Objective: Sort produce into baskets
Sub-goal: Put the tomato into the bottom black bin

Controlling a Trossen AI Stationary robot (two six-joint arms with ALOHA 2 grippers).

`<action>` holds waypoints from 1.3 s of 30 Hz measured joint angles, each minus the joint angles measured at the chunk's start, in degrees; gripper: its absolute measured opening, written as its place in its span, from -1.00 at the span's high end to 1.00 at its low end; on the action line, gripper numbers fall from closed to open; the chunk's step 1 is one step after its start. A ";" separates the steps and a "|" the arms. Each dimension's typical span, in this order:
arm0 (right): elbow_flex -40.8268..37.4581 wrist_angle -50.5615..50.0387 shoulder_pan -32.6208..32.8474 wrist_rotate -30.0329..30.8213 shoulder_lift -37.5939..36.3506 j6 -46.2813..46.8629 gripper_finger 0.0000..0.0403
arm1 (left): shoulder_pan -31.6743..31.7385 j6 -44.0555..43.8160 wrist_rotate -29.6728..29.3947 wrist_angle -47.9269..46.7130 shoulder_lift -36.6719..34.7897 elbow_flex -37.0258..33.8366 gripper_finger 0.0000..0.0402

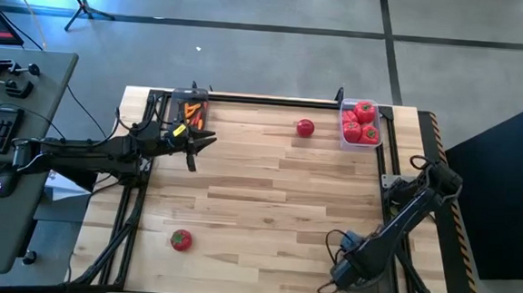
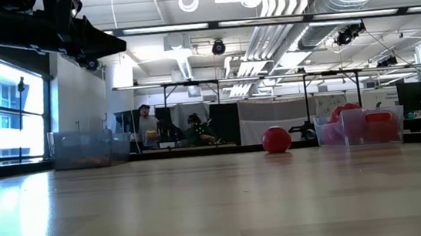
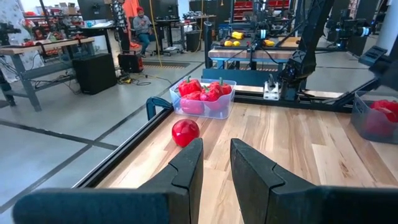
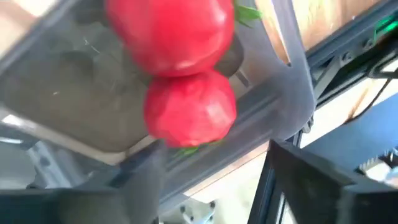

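Wooden table [image 1: 267,201], workshop behind

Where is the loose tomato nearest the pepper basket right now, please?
In the high view, the tomato sits alone on the table's far side, just left of the pepper basket.

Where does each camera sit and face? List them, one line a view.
High: overhead, straight down on table; both arms show.
Low: table height, facing across to loose tomato; left arm above.
Left wrist: past left tool toward that same tomato, also in high view.
Right wrist: right tool over basket holding tomatoes.
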 joint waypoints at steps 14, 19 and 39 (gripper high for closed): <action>-4.25 23.06 5.59 -0.19 -0.02 -0.91 0.86 | 0.00 0.16 -0.01 0.00 -0.01 0.00 0.67; -7.16 19.76 5.97 -3.65 -0.02 -1.80 0.97 | 0.00 0.14 -0.01 0.00 0.00 0.00 0.67; 2.36 9.34 6.18 2.79 0.00 -3.22 1.00 | 0.00 0.12 -0.01 0.00 0.00 0.00 0.67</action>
